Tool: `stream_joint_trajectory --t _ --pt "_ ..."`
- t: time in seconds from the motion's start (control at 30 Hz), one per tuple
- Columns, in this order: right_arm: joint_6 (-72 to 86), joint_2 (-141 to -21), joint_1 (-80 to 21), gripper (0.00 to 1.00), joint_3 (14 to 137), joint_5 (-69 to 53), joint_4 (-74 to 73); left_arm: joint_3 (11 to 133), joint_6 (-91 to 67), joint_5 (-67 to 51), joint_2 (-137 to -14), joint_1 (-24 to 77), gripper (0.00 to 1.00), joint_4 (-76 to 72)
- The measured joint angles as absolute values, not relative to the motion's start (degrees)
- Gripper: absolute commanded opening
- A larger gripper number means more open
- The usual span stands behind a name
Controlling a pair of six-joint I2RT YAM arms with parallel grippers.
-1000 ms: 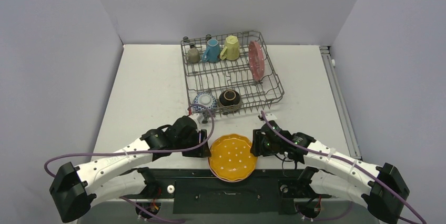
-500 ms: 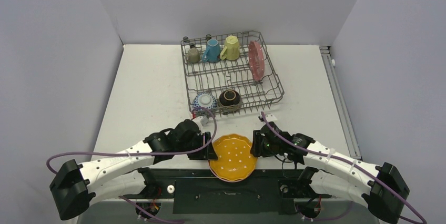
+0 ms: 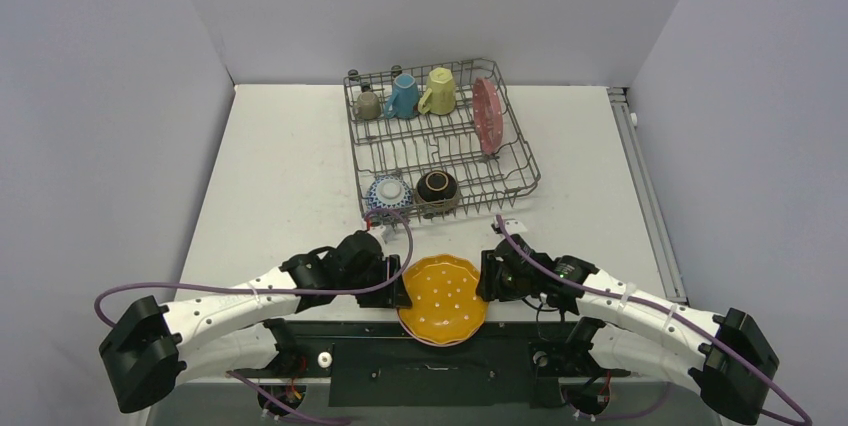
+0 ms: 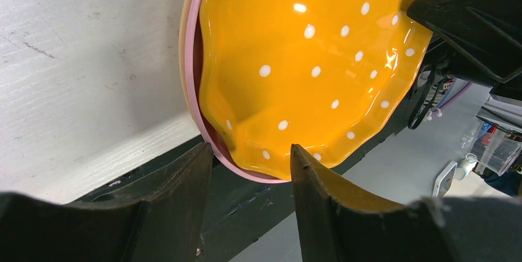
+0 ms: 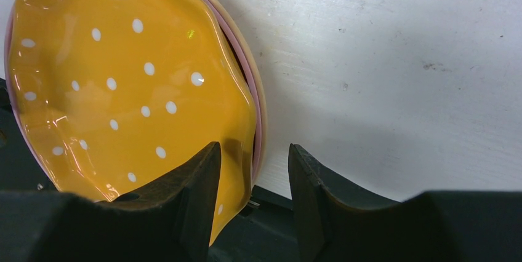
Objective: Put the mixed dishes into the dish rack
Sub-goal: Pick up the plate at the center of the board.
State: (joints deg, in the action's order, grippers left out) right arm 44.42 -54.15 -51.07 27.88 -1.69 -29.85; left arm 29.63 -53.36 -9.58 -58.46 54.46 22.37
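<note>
The orange plate (image 3: 443,298) lies at 3 o'clock of my left gripper (image 3: 402,291) and 9 o'clock of my right gripper (image 3: 487,281). Both stand spread astride its rim.

Left arm (image 3: 230,299) and right arm (image 3: 640,302) reach inward, fingers (image 4: 175,197) parted.

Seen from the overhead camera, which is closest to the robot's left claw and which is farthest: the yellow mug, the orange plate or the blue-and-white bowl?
Measured from the left gripper:
1. orange plate: right beside it, at the table's near edge.
2. blue-and-white bowl: in the near left corner of the dish rack.
3. yellow mug: along the rack's far side.
</note>
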Motion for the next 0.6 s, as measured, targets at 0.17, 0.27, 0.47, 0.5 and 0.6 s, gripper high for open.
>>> stream_joint_trajectory --t 0.17,0.27,0.47,0.5,0.6 --pt "44.5 -54.2 -51.1 0.41 27.3 -1.7 -29.6 29.5 -53.6 -9.6 -58.9 54.5 0.46 21.8" --pt "44.5 -54.2 -51.1 0.4 27.1 -1.7 -29.6 29.6 -53.5 -9.5 -58.9 54.5 0.46 21.9" --pt "44.7 -54.2 -51.1 0.4 26.9 -1.7 -28.9 31.0 -53.3 -9.0 -58.9 54.7 0.45 22.9" --pt "44.7 -54.2 -51.1 0.4 26.7 -1.7 -28.8 31.4 -53.3 -9.0 -58.9 54.8 0.46 23.0" --pt "44.7 -54.2 -51.1 0.4 26.5 -1.7 -28.7 32.3 -53.3 -8.7 -58.6 54.9 0.46 23.3"
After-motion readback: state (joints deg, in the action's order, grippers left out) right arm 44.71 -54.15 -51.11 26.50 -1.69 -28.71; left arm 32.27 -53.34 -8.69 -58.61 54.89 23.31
